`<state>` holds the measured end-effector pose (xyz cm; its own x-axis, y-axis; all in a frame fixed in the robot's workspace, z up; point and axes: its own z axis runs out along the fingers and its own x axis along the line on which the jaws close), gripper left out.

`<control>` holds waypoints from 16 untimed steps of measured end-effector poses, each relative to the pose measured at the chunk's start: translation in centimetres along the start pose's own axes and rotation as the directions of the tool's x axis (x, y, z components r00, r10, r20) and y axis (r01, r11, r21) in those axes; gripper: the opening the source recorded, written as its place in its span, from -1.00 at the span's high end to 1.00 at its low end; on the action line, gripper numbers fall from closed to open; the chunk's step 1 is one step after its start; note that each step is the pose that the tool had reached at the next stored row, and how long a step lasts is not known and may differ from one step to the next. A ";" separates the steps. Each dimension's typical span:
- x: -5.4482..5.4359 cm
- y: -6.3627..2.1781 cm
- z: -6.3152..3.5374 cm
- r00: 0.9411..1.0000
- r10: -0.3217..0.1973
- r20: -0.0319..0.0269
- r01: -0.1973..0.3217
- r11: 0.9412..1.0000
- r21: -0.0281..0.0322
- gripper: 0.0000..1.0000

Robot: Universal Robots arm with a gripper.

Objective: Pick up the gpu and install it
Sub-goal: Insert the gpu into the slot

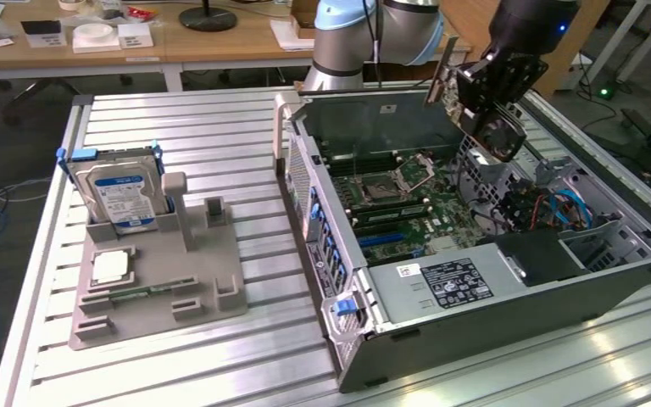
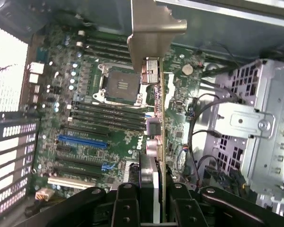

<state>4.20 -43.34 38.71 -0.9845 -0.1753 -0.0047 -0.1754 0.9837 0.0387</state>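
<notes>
Wooden desks [image 1: 224, 42] stand at the back of the room, beyond a ribbed metal table [image 1: 190, 127]. On that table an open computer case [image 1: 495, 326] lies on its side, with its main board [image 1: 410, 212] facing up. Beside the case, toward the exterior view's left, sits a grey holder [image 1: 162, 288]. A hard drive [image 1: 122, 191] with a blue label stands upright in the holder's far end.

The gripper [image 1: 493, 85] hangs over the far part of the case, toward the exterior view's right, and it is clamped on the gpu [image 1: 493, 127]. The gpu is in the air above the inside of the case, tilted and clear of the main board, with its round fan turned toward the camera.

From the wrist, the gpu is seen edge-on between the black fingers [image 2: 125, 203], and its silver bracket [image 2: 154, 28] is at the end away from them. Below it inside the case lie the processor socket [image 2: 120, 85] and a blue slot [image 2: 83, 141]. A silver drive cage [image 2: 260, 123] with loose wires sits beside the main board
</notes>
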 end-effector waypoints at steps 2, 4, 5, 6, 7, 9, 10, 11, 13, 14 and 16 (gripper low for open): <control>0.0 0.00 0.00 0.999 -0.033 -0.001 0.033 0.999 0.000 0.44; 0.0 0.00 0.00 0.998 -0.063 -0.002 0.063 0.998 0.000 0.44; 0.0 0.00 0.00 0.997 -0.078 -0.003 0.078 0.997 -0.001 0.44; 0.0 0.00 0.00 0.996 -0.092 -0.004 0.092 0.996 -0.001 0.44; 0.0 0.00 0.00 0.994 -0.107 -0.004 0.107 0.994 -0.001 0.44; 0.0 0.00 0.00 0.991 -0.135 -0.005 0.135 0.991 -0.001 0.44; 0.0 0.00 0.00 0.989 -0.149 -0.006 0.149 0.989 -0.001 0.44; 0.0 0.00 0.00 0.987 -0.162 -0.006 0.162 0.987 -0.001 0.44; 0.0 0.00 0.00 0.982 -0.189 -0.007 0.189 0.982 -0.002 0.44; 0.0 0.00 0.00 0.979 -0.202 -0.008 0.202 0.979 -0.002 0.44; 0.0 0.00 0.01 0.974 -0.227 -0.009 0.227 0.974 -0.002 0.44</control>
<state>4.20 -43.34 38.71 -0.9188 -0.3948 -0.0048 -0.3947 0.9180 0.0388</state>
